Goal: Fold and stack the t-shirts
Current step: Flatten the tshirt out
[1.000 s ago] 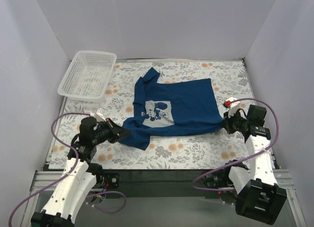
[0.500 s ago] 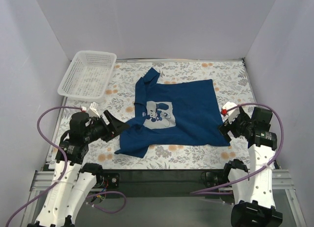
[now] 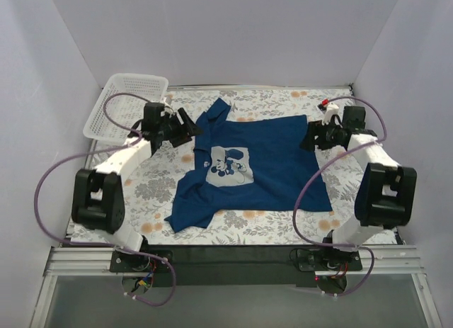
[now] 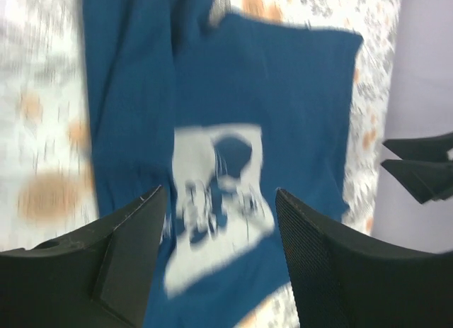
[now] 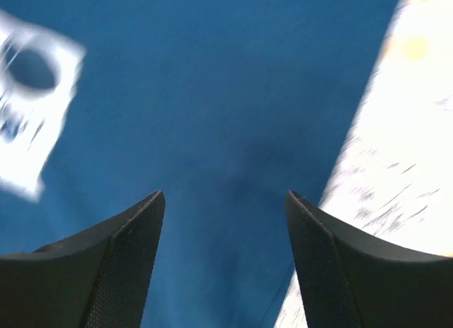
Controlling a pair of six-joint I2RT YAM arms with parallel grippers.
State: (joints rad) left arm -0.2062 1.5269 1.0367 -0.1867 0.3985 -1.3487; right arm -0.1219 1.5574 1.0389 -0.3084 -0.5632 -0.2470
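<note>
A dark navy t-shirt (image 3: 262,165) with a pale square print (image 3: 228,164) lies spread, partly rumpled, on the floral tablecloth. My left gripper (image 3: 188,127) hovers open by the shirt's upper left corner, near the raised sleeve (image 3: 216,112). In the left wrist view the t-shirt (image 4: 283,94) and its print (image 4: 216,200) show between the empty fingers (image 4: 134,250), blurred. My right gripper (image 3: 310,138) stands open at the shirt's upper right corner. The right wrist view shows blue t-shirt cloth (image 5: 212,94) under the spread gripper (image 5: 225,200), nothing held.
A white mesh basket (image 3: 127,107) sits at the back left, close behind my left arm. Grey walls close in the table on three sides. Bare floral cloth (image 3: 340,215) lies right of the shirt and along the front edge (image 3: 248,232).
Both arms swung from the shirt's near corners to its far corners. Both grippers went from shut to open, letting go of the cloth; the shirt's front edge now lies lower and flatter.
</note>
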